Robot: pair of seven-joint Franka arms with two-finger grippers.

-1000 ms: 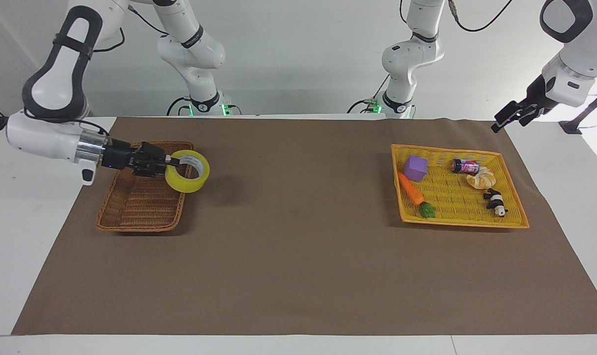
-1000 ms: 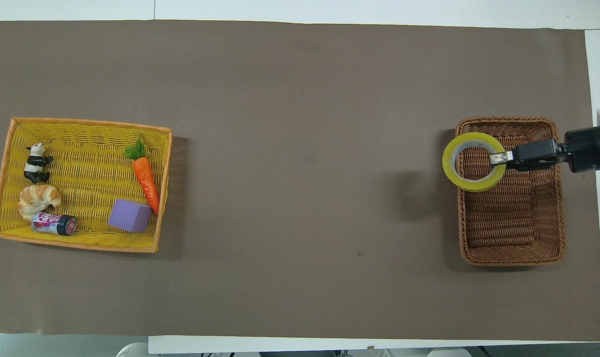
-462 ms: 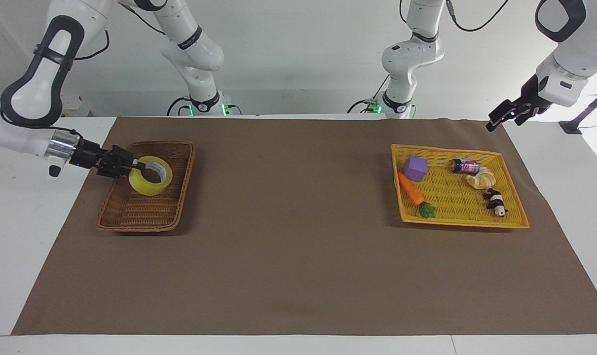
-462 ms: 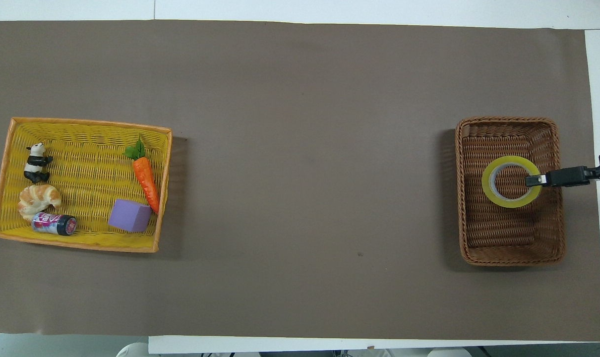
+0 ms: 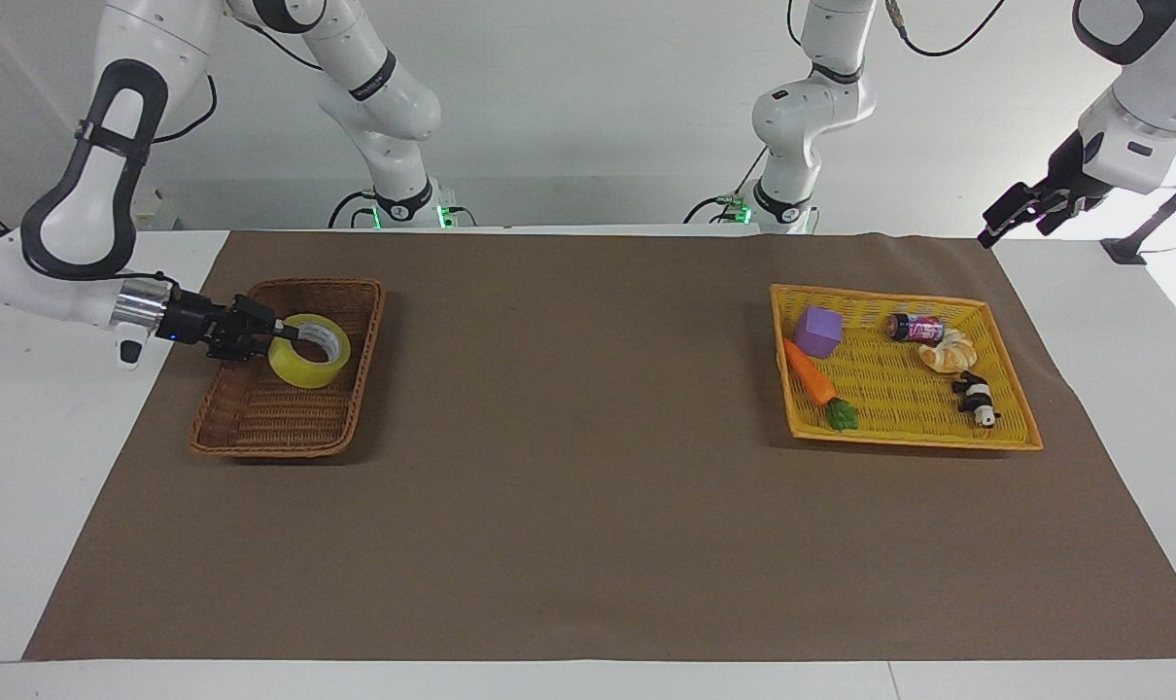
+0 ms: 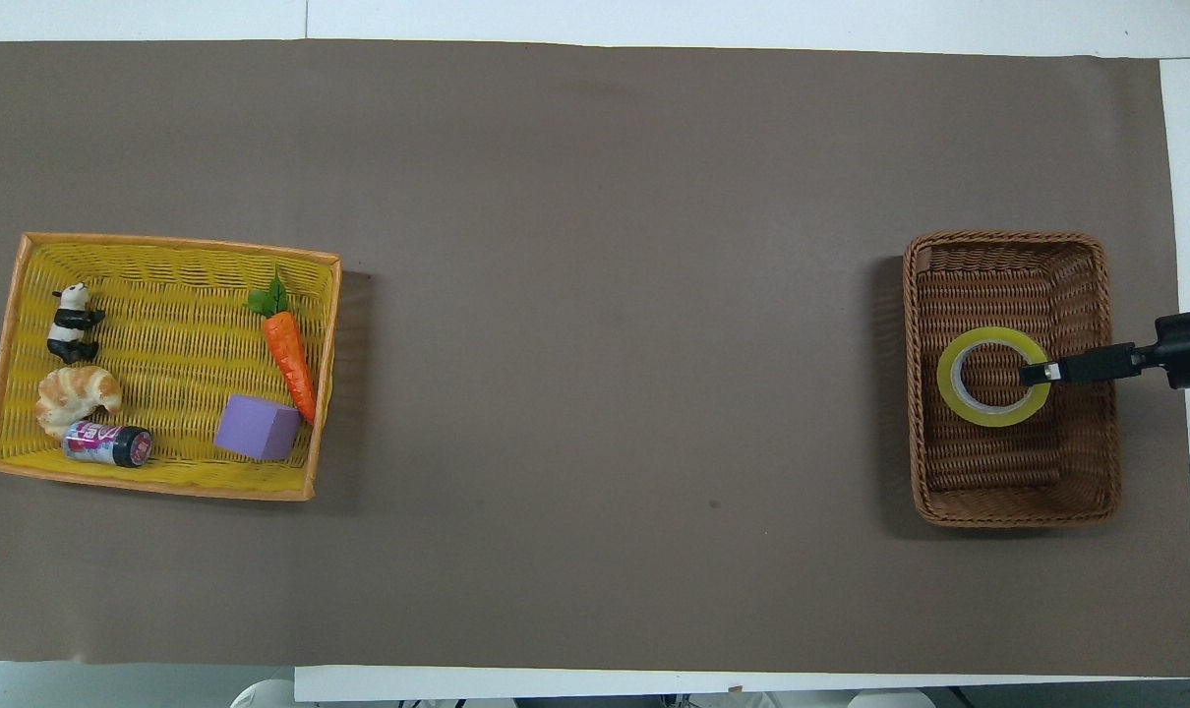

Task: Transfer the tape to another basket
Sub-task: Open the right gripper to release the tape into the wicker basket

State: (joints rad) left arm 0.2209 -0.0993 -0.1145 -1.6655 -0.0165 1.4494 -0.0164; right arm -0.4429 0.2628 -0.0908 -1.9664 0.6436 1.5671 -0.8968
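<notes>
Tape point(image 5: 309, 350) over basket point(image 5: 258, 428), right fingers point(image 5: 279, 330) pinching its wall

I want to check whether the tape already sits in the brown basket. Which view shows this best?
The facing view: from the side, the tape is still held up at about the brown basket's rim, the right gripper shut on its wall. The overhead view shows only the tape over the basket floor, not its height.
</notes>
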